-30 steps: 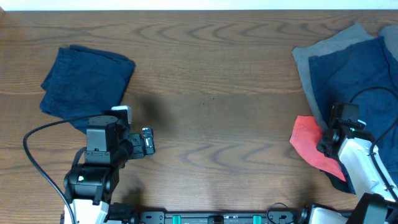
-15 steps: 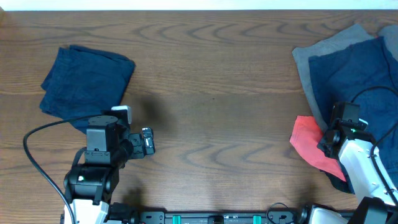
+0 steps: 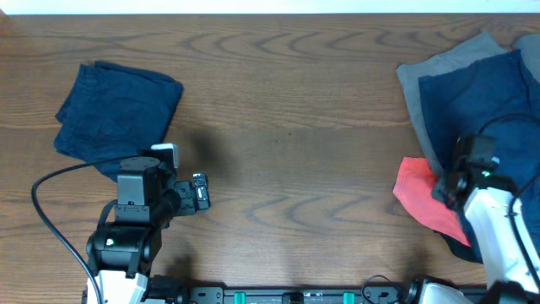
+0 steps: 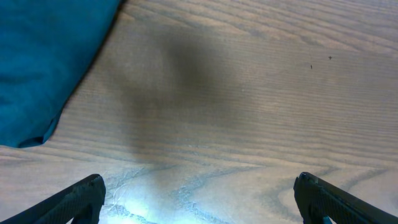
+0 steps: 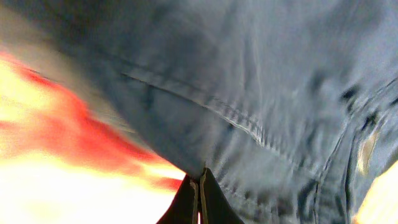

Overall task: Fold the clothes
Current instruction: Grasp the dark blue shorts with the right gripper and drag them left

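A folded dark blue garment (image 3: pixel 118 110) lies at the left of the table and shows as a teal corner (image 4: pixel 43 62) in the left wrist view. My left gripper (image 3: pixel 201 192) hovers just right of it, open over bare wood, jaws wide apart (image 4: pixel 199 202). At the right lies a pile: a blue garment (image 3: pixel 481 93) over a grey one (image 3: pixel 422 80), with a red cloth (image 3: pixel 420 201) below. My right gripper (image 3: pixel 445 187) sits at the blue garment's lower left edge beside the red cloth. In the right wrist view its jaws (image 5: pixel 199 186) are shut on the edge of the blue fabric (image 5: pixel 249 81), with the red cloth (image 5: pixel 68 137) blurred to the left.
Brown wooden table (image 3: pixel 287 127) stretches between the two arms. The left arm's black cable (image 3: pixel 51 211) loops over the table at the lower left. The pile runs off the right edge of the overhead view.
My right gripper has closed on the blue garment's edge and risen slightly. The left arm and the folded garment have not moved.
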Motion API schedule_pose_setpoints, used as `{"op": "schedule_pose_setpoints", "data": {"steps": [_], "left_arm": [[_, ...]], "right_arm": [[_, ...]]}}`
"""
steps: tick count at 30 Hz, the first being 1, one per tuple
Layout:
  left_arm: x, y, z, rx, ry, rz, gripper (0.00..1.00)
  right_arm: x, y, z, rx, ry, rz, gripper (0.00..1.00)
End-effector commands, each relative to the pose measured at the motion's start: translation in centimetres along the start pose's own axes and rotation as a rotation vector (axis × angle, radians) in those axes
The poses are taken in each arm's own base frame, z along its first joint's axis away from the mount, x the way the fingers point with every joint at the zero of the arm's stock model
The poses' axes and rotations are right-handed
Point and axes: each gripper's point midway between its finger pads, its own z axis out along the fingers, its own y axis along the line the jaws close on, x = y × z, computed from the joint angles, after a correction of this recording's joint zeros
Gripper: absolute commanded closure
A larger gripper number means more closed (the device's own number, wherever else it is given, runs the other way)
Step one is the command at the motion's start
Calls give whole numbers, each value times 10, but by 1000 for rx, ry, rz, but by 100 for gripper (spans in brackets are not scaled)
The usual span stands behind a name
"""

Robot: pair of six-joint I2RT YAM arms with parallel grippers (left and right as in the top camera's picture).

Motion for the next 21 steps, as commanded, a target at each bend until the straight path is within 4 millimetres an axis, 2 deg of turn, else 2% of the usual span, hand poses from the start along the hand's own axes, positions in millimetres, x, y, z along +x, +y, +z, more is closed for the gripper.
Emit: {"op": "schedule_pose_setpoints", "data": {"steps": [1,4,7,15,21], "left_arm": [[-8,-1,-4,0,-17,-10,2],[-8,-1,-4,0,-18,-10,2],[-8,-1,-4,0,-18,-10,2],[-8,-1,-4,0,-18,-10,2],[-8,-1,-4,0,-18,-10,2]], "right_arm": [[-44,35,-50,-252,-127,-80,99],[-53,80,-95,-536,-191,-223,99],[-37,117,-128,-763,-187,-326,99],[34,179,-151,-909,-68,-571,99],[81,239,-177,-1028,-65,-757,99]]}}
